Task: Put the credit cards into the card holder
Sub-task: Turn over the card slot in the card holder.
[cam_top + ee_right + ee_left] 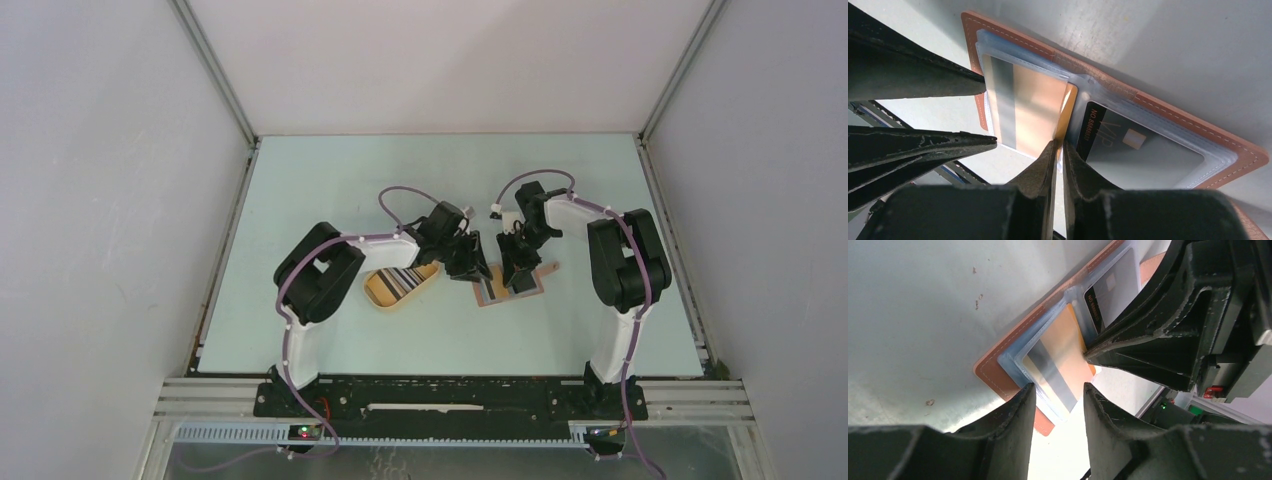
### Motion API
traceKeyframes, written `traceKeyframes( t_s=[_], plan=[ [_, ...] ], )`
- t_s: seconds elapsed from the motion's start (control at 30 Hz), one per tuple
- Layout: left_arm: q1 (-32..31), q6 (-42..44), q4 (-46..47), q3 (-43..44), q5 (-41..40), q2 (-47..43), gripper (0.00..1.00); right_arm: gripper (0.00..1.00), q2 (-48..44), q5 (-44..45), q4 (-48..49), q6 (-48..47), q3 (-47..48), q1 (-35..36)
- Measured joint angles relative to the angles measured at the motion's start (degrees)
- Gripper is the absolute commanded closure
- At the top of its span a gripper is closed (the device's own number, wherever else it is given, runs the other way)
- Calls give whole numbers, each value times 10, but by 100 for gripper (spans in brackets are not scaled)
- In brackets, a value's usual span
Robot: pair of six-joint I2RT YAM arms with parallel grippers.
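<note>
The reddish-brown card holder (487,296) lies open on the table, its clear sleeves up (998,377) (969,35). An orange credit card (1033,110) (1063,350) sits mostly inside the left sleeve, and a black card (1128,145) (1110,290) fills the sleeve beside it. My right gripper (1059,144) (518,275) is pinched on the orange card's edge near the holder's fold. My left gripper (1058,386) (467,268) stands open at the card's other end, with the holder's edge between its fingers. More striped credit cards (405,280) lie in the tray.
A yellow oval tray (378,290) sits just left of the card holder, under the left arm's wrist. Both grippers crowd over the holder, tips nearly facing. Grey walls and metal rails enclose the table on three sides.
</note>
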Motion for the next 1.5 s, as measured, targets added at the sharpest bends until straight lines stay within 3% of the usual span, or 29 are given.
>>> traceKeyframes(
  t_s=[0.17,0.77,1.2,1.33,1.5],
  plan=[
    [2,-9,29,-1,13,1,57,81,1,-2,-1,0,1,-1],
    [5,-41,141,-6,58,2,57,52,-1,-101,-14,-23,2,-70],
    [4,-56,158,-1,93,35,57,54,-12,-150,-19,-46,2,-144],
    [3,-56,148,14,100,54,56,65,-12,-167,-23,-46,2,-152],
    [-1,-55,128,40,103,57,55,71,-12,-178,-26,-46,1,-162]
  ],
)
